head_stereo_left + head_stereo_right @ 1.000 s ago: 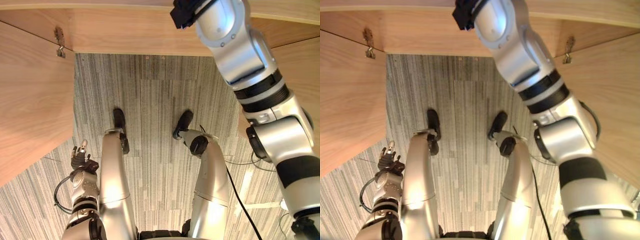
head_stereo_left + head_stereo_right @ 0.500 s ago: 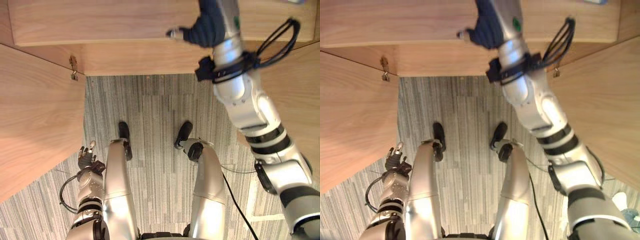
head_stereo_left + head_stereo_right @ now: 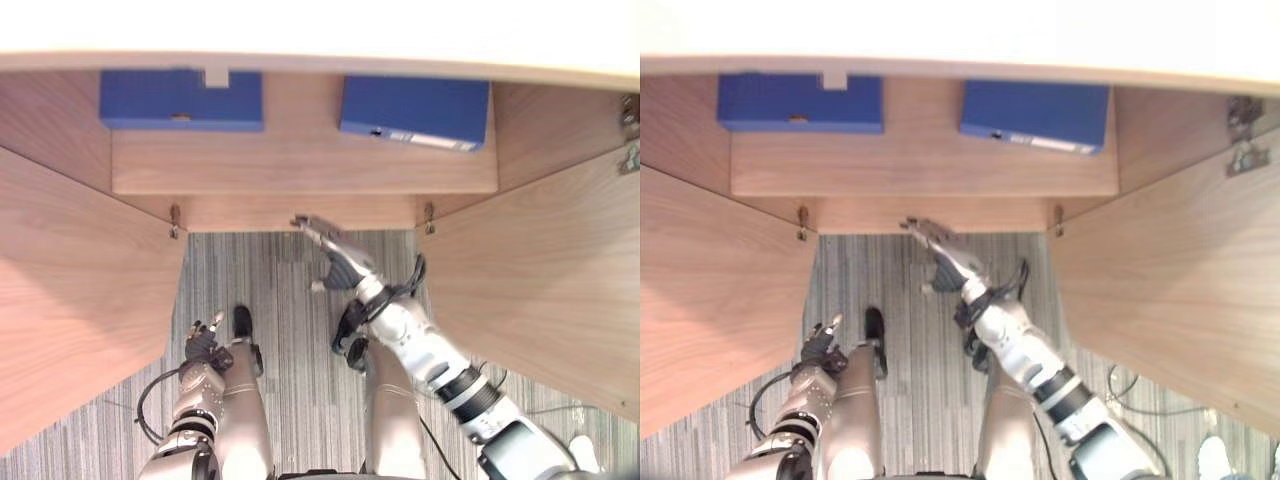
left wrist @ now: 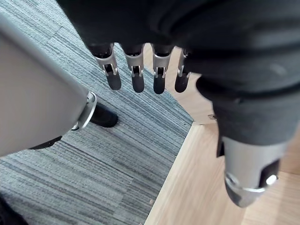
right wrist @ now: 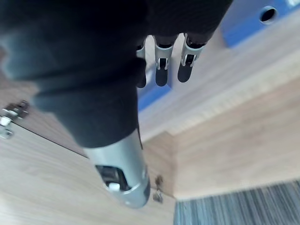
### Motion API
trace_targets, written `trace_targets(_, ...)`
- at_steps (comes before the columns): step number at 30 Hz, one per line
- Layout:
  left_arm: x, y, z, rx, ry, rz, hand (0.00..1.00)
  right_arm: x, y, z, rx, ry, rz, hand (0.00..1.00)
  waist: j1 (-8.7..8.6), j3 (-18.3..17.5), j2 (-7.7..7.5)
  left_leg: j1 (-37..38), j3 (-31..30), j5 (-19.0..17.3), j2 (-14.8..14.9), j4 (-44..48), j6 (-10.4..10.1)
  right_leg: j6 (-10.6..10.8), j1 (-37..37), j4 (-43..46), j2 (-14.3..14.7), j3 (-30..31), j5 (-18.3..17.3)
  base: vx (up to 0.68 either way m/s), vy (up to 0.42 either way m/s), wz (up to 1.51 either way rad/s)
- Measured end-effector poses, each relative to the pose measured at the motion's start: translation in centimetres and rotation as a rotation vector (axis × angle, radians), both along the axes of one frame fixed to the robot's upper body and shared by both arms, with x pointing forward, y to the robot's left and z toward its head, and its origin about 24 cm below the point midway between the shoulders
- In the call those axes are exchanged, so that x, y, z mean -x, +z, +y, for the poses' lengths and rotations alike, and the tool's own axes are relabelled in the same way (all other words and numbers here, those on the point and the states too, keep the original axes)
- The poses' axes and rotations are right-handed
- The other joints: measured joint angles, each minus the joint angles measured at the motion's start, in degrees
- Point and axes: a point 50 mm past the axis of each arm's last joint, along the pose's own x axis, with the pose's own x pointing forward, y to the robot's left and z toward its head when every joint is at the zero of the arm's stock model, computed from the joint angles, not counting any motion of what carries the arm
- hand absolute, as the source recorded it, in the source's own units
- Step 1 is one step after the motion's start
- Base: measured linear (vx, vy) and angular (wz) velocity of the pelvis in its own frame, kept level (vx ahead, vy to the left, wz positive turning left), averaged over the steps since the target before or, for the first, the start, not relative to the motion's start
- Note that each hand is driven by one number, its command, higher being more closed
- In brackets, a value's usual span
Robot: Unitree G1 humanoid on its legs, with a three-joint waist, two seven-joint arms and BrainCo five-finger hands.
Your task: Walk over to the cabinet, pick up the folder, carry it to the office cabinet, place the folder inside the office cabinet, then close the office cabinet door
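Observation:
Two blue folders stand on a shelf inside the open wooden office cabinet (image 3: 300,165): one at the left (image 3: 180,98), one at the right (image 3: 415,110). My right hand (image 3: 335,258) is held out in front of the cabinet's lower front edge, below the shelf, fingers straight, open and holding nothing. In the right wrist view its fingers (image 5: 161,68) point at the shelf, with a blue folder (image 5: 248,23) beyond them. My left hand (image 3: 203,340) hangs low at my left side over the carpet, open and empty, its fingers (image 4: 136,75) straight.
Both cabinet doors stand open toward me, the left door (image 3: 70,300) and the right door (image 3: 545,290) flanking a strip of grey striped carpet (image 3: 280,290). Hinges (image 3: 430,215) show at the cabinet's front corners.
The camera has tilted up, bringing the shelf and both blue folders into view. My right arm has drawn back from inside the cabinet and is now before its lower edge. The left hand stays low.

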Motion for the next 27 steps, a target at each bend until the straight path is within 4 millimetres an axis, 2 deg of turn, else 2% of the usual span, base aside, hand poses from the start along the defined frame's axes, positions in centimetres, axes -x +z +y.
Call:
trace_targets(1,0.3,-0.3,-0.1,-0.001,-0.006,0.017,0.0,0.1,-1.2,0.1,0.003,-0.01,0.057,0.0,-0.06,-0.4,0.05,1.2,0.0,0.5,-0.1,-1.4,-0.1,0.0,1.0,-1.1,0.3,-0.2,0.3,0.15,0.015,0.11)
trace_targets(2,1.9,-1.2,-0.3,-0.02,-0.037,0.059,0.0,0.4,-4.2,-0.1,0.015,-0.044,0.19,0.0,-0.15,-0.8,0.57,4.1,-0.5,2.0,-0.6,-4.9,-0.1,0.1,3.8,-2.3,0.4,-1.1,0.6,0.15,0.006,0.16)
trace_targets(3,3.0,-1.6,-0.3,-0.04,-0.061,0.066,0.0,0.4,-5.5,-0.5,0.029,-0.071,0.245,0.0,-0.04,-0.9,0.69,5.4,-0.7,2.5,-0.9,-6.1,-0.1,0.1,4.8,-2.5,0.2,-1.5,0.5,0.16,-0.006,0.39)
trace_targets(4,7.1,-2.6,0.3,-0.089,-0.072,0.102,0.0,0.7,-8.6,-2.5,0.056,-0.171,0.378,0.0,0.93,-1.6,2.14,7.5,-2.0,3.1,-1.1,-8.4,-0.3,0.4,7.5,-4.2,0.2,-3.2,0.1,0.12,-0.014,0.43)
trace_targets(5,8.6,-2.9,0.8,-0.102,-0.068,0.116,0.0,1.0,-9.7,-3.6,0.047,-0.224,0.428,0.0,1.2,-1.9,2.88,8.2,-2.7,3.3,-1.2,-9.2,-0.4,0.5,8.6,-5.0,0.3,-3.8,0.0,0.08,-0.006,0.46)
trace_targets(6,10.9,-3.3,2.0,-0.125,-0.055,0.167,0.0,1.3,-11.2,-5.1,0.03,-0.306,0.505,0.0,2.42,-2.2,3.67,9.3,-3.3,3.4,-1.3,-10.0,-0.5,0.8,9.8,-5.6,0.4,-4.2,-0.2,0.09,0.012,0.27)
trace_targets(7,13.9,-4.1,3.4,-0.132,0.002,0.248,0.0,1.9,-12.8,-6.7,-0.014,-0.412,0.584,0.0,3.2,-2.5,4.39,10.4,-3.6,3.4,-1.3,-10.7,-0.6,0.9,11.3,-6.3,0.5,-4.7,-0.2,0.09,0.018,0.21)
trace_targets(9,16.0,-4.8,4.0,-0.139,0.009,0.33,0.0,3.1,-14.6,-8.6,-0.068,-0.541,0.674,0.0,3.32,-3.2,5.35,12.1,-4.5,4.3,-1.8,-12.7,-0.7,1.1,13.5,-7.6,0.2,-5.9,-0.1,0.09,0.037,0.31)
trace_targets(11,15.9,-5.3,2.8,-0.125,-0.033,0.352,0.0,5.3,-16.7,-10.5,-0.153,-0.69,0.791,0.0,3.29,-4.0,5.7,15.3,-5.2,5.7,-2.5,-15.8,-0.6,1.8,16.8,-9.2,-0.2,-7.2,0.2,0.08,0.038,0.33)
trace_targets(13,15.4,-5.6,1.3,-0.1,-0.062,0.347,0.0,7.1,-18.1,-11.1,-0.222,-0.772,0.873,0.0,2.99,-5.6,5.58,17.0,-5.4,6.2,-2.6,-17.7,-0.7,2.3,18.6,-10.7,-0.1,-7.8,0.5,0.07,0.032,0.16)
trace_targets(14,15.1,-5.9,0.2,-0.079,-0.082,0.344,0.0,8.6,-19.1,-11.4,-0.272,-0.835,0.935,0.0,2.71,-6.8,5.65,18.5,-5.6,6.6,-2.8,-18.9,-0.5,2.6,20.4,-11.8,0.0,-8.4,0.7,0.08,0.03,0.14)
trace_targets(15,15.1,-5.9,0.1,-0.075,-0.08,0.341,0.0,9.3,-19.5,-11.6,-0.3,-0.869,0.964,0.0,2.57,-7.4,5.6,19.3,-5.7,6.6,-2.8,-19.4,-0.5,2.7,21.2,-12.2,0.0,-8.6,0.8,0.06,0.022,0.14)
trace_targets(17,15.1,-6.0,-0.3,-0.075,-0.102,0.351,0.0,12.3,-21.0,-12.6,-0.447,-1.02,1.076,0.0,2.08,-9.6,5.78,22.0,-5.7,6.8,-3.2,-21.3,-0.4,3.2,23.8,-14.1,0.0,-8.9,1.1,0.09,0.032,0.05)
trace_targets(18,15.1,-6.1,-0.5,-0.069,-0.103,0.351,0.0,12.9,-21.3,-12.8,-0.494,-1.058,1.095,0.0,2.01,-9.9,5.84,22.6,-5.6,6.9,-3.2,-21.8,-0.3,3.5,24.4,-14.7,0.1,-8.9,1.3,0.1,0.05,-0.05)
trace_targets(20,15.5,-6.4,-0.6,-0.054,-0.104,0.371,0.0,14.8,-22.0,-13.5,-0.692,-1.196,1.143,0.0,1.68,-11.6,5.89,25.0,-4.5,7.2,-3.3,-23.8,-0.3,3.9,25.8,-16.8,0.3,-8.7,2.1,0.06,0.043,-0.14)
trace_targets(23,15.9,-6.7,-0.7,-0.041,-0.103,0.395,0.0,16.3,-22.4,-14.0,-0.844,-1.312,1.156,0.0,1.07,-12.9,5.66,28.6,-2.1,7.2,-3.3,-25.9,-0.2,4.4,28.3,-19.9,1.1,-7.3,3.6,0.07,0.036,-0.31)
trace_targets(27,16.2,-6.9,-0.7,-0.06,-0.14,0.426,0.0,17.1,-22.6,-14.3,-0.903,-1.366,1.148,0.0,0.72,-14.0,5.56,32.2,2.0,6.7,-3.3,-26.8,0.5,4.4,29.6,-21.6,1.8,-4.1,5.2,0.08,0.044,-0.5)
